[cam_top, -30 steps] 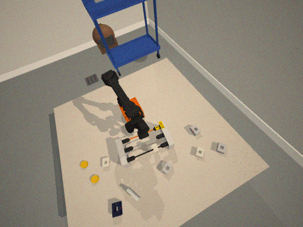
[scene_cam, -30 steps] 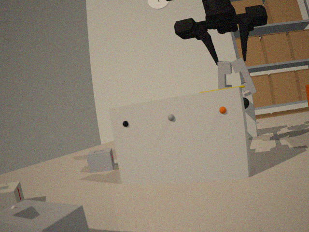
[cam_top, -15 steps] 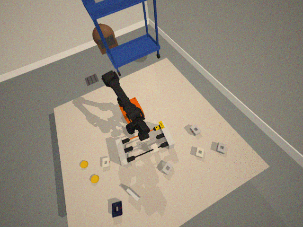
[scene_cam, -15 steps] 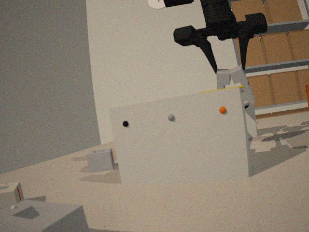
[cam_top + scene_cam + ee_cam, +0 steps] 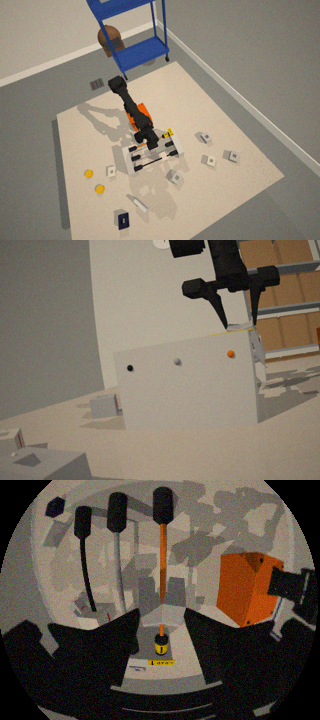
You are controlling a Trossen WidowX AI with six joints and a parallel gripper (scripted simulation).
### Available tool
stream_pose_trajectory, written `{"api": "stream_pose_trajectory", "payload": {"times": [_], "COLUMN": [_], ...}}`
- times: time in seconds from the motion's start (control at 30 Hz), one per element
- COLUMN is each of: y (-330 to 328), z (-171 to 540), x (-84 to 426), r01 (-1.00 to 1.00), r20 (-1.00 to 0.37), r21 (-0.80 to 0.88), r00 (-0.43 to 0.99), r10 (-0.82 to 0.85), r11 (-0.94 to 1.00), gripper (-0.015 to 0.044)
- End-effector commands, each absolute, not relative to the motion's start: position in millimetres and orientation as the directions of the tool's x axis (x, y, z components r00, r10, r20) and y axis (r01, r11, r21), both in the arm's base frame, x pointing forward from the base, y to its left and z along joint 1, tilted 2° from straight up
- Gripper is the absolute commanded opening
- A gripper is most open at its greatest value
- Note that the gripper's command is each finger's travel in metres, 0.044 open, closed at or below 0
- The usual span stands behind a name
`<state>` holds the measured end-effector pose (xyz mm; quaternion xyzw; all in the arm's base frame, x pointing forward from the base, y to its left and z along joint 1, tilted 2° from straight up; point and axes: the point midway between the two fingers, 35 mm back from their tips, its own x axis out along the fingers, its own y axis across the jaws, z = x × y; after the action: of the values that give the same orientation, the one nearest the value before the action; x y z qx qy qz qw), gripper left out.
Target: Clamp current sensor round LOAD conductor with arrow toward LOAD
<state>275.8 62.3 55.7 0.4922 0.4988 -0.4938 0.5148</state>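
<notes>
My gripper [image 5: 241, 326] [image 5: 162, 611] is shut on the open grey current sensor [image 5: 258, 351] [image 5: 161, 616], holding it by its top. Its two parts hang spread apart below the fingers. The orange conductor [image 5: 141, 145] [image 5: 163, 555] passes beneath the sensor's top and appears to run between the spread parts. A yellow marker [image 5: 170, 132] [image 5: 161, 663] stands at one end of this conductor; its lettering is too small to read surely. A red mark shows on the sensor's side in the exterior view, but its direction cannot be told. The near panel hides part of the sensor there.
A grey conductor [image 5: 118, 555] and a black conductor [image 5: 152, 164] [image 5: 86, 575] run beside the orange one between white end panels [image 5: 127, 160] [image 5: 191, 395]. An orange box [image 5: 142, 108] [image 5: 235, 587] stands near the arm. Several other sensors and two yellow discs [image 5: 88, 173] [image 5: 100, 189] lie around.
</notes>
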Motion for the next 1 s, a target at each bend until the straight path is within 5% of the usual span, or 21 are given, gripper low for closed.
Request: {"api": "stream_pose_trajectory", "payload": {"times": [0.0, 0.97], "y": [61.1, 61.8], "z": [46.3, 44.8], "x": [274.1, 274.9], "r01": [1.0, 1.0], "r20": [-1.0, -1.0], "r21": [0.006, 0.013], "r00": [0.007, 0.014], "r10": [-0.022, -0.018], "r11": [0.025, 0.027], "gripper": [0.0, 0.0]}}
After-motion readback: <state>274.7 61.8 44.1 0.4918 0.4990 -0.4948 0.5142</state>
